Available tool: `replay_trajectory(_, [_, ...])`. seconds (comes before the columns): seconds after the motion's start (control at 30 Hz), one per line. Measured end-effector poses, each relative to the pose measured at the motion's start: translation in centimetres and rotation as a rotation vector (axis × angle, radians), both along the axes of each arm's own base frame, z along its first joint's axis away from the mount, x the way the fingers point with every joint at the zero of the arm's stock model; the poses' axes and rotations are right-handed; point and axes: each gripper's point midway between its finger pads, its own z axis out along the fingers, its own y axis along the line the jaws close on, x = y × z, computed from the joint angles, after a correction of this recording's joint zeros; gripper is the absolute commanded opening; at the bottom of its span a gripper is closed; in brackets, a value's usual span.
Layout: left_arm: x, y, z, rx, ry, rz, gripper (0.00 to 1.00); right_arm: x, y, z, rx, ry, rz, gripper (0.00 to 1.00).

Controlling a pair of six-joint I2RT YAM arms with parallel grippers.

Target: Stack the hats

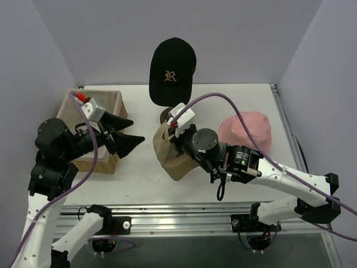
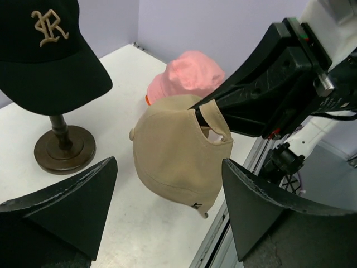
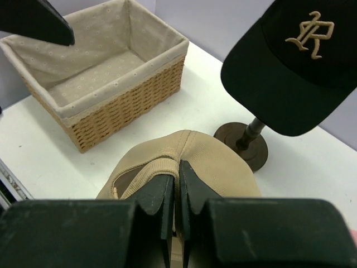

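Tan cap [image 3: 217,162] rim pinched by right gripper [image 3: 178,170], left gripper [image 1: 136,128] agape nearby, seemingly empty

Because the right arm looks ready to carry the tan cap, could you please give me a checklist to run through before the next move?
1. Right gripper shut on tan fabric cap's strap: ok.
2. Left gripper open, apart from that cap: ok.
3. Black fabric cap with gold R seated on its dark stand: ok.
4. Pale pink soft hat lying free on white table: ok.
5. Tan cap clear of table: ok.
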Motion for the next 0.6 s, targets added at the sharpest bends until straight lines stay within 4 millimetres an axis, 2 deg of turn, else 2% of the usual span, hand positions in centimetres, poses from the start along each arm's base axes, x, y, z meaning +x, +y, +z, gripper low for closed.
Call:
replay_trajectory(0.17, [0.9, -3.8, -2.4, 0.083, 0.032, -0.093, 0.86, 2.1, -1.7, -0.5, 0.018, 0.05, -0.056, 0.0])
replay_trajectory(0.27, [1.7, -4.4, -3.7, 0.123, 0.058, -0.08, 0.86, 3.6, -3.0, -0.4, 0.049, 0.076, -0.09, 0.0])
replay_trajectory(0.37, [1.0, -4.9, -4.0, 0.144, 0.044, -0.081, 0.86, 4.7, -4.0, -0.2, 0.079, 0.095, -0.112, 0.0])
replay_trajectory(0.5, [-0.4, -5.7, -3.8, 0.165, 0.005, -0.088, 0.85, 4.4, -3.5, -0.3, 0.088, 0.112, -0.075, 0.0])
replay_trajectory(0.6, [-0.5, -6.8, -4.5, 0.196, 0.005, -0.085, 0.85, 4.0, -3.2, -0.4, 0.091, 0.124, -0.047, 0.0])
